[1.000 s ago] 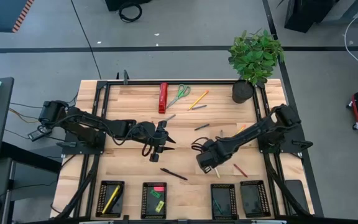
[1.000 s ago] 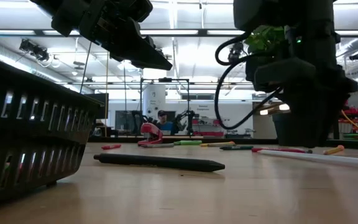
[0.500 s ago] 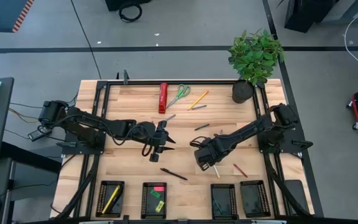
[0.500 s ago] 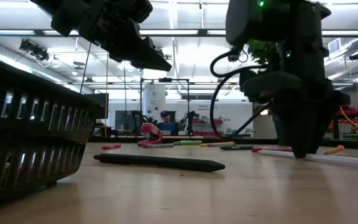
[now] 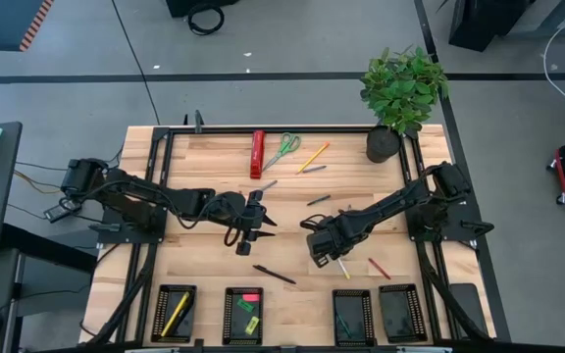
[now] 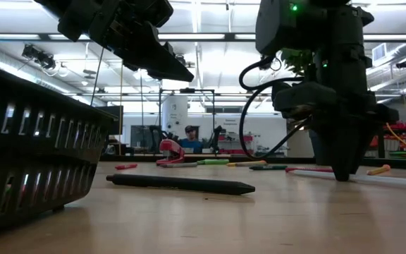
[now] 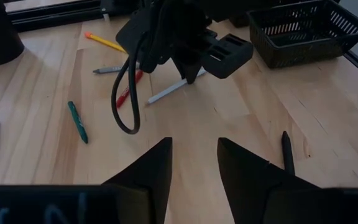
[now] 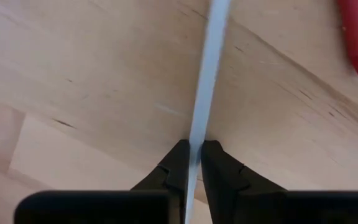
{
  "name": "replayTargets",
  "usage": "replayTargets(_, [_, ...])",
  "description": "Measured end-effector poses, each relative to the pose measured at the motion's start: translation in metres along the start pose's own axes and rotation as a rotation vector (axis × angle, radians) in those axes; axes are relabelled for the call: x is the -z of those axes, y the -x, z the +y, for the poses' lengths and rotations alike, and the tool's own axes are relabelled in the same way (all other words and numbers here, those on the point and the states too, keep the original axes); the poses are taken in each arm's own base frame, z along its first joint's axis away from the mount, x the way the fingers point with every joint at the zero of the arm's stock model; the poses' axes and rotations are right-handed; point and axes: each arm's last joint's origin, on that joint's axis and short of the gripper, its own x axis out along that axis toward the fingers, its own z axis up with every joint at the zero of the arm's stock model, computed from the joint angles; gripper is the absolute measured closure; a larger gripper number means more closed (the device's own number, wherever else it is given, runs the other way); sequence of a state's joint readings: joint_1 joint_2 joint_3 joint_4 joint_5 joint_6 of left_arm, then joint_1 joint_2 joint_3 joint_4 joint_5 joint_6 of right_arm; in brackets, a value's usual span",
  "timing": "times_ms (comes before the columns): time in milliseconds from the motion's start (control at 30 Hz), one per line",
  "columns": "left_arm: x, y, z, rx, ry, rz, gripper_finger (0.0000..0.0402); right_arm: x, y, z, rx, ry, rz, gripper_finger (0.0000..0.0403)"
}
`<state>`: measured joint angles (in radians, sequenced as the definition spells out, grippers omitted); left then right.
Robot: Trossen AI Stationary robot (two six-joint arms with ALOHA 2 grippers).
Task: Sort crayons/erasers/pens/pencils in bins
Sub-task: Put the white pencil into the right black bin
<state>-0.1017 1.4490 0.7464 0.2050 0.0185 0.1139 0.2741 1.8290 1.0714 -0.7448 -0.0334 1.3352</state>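
We have the right gripper (image 8: 193,163) pinching the whitish pencil (image 8: 208,74) (light, stiff, slippery-looking) near its middle, beside the red crayon (image 8: 355,34).

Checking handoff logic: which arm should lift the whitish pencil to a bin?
Right. The right gripper is already down on the table, its fingers pinching the whitish pencil. The left gripper hangs open above the table, holding nothing.
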Motion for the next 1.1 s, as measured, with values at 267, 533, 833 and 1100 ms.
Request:
replayTargets(267, [0.000,0.000,0.000,0.000,0.000,0.000,0.0256,0.001,0.008,-0.001,-0.026,0.025,0.011,0.0363])
replayTargets(533, [0.000,0.000,0.000,0.000,0.000,0.000,0.0263,0.009,0.049,-0.015,-0.076,0.023,0.004,0.0364])
replayTargets(833, [0.000,0.000,0.000,0.000,0.000,0.000,0.0258,0.059,0.108,-0.052,-0.087,-0.020,0.000,0.0364])
replayTargets(1100, [0.000,0.000,0.000,0.000,-0.001,-0.003,0.0266,0.126,0.117,-0.065,-0.122,-0.071,-0.073,0.0364])
